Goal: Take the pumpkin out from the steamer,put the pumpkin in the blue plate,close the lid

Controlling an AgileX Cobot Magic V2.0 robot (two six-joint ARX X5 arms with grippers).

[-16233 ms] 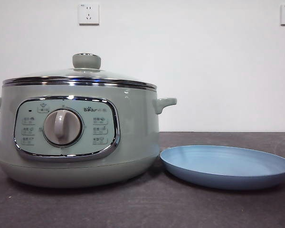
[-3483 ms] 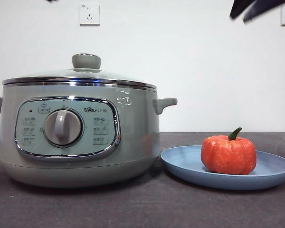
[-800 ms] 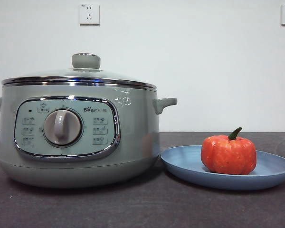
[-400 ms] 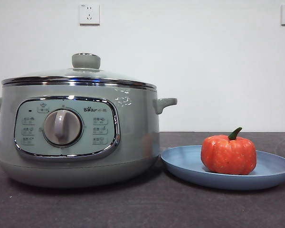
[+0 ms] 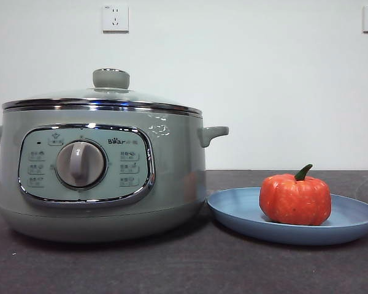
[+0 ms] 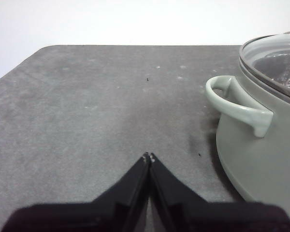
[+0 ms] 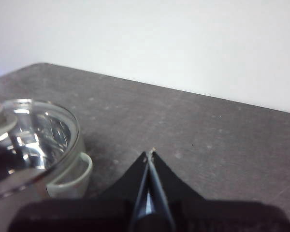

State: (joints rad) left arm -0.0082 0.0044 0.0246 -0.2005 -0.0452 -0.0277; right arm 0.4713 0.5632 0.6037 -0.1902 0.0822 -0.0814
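The orange-red pumpkin (image 5: 295, 198) with a green stem sits upright in the blue plate (image 5: 239, 211), right of the steamer (image 5: 172, 177). The lid (image 5: 110, 98) rests shut on the steamer, its pale-green knob on top. In the left wrist view my left gripper (image 6: 148, 156) is shut and empty above bare table, beside the steamer's side handle (image 6: 237, 104). In the right wrist view my right gripper (image 7: 150, 153) is shut and empty, high above the table, with the glass lid (image 7: 31, 140) off to one side. Neither gripper shows in the front view.
The dark grey table (image 5: 190, 266) runs to a white wall with two power sockets (image 5: 115, 18). The table's rounded far corner (image 6: 43, 50) shows in the left wrist view.
Nothing on the table has moved in the last second. Four seconds ago a black arm tip showed at the top right; it has left the view. Sixteen seconds ago the plate was empty.
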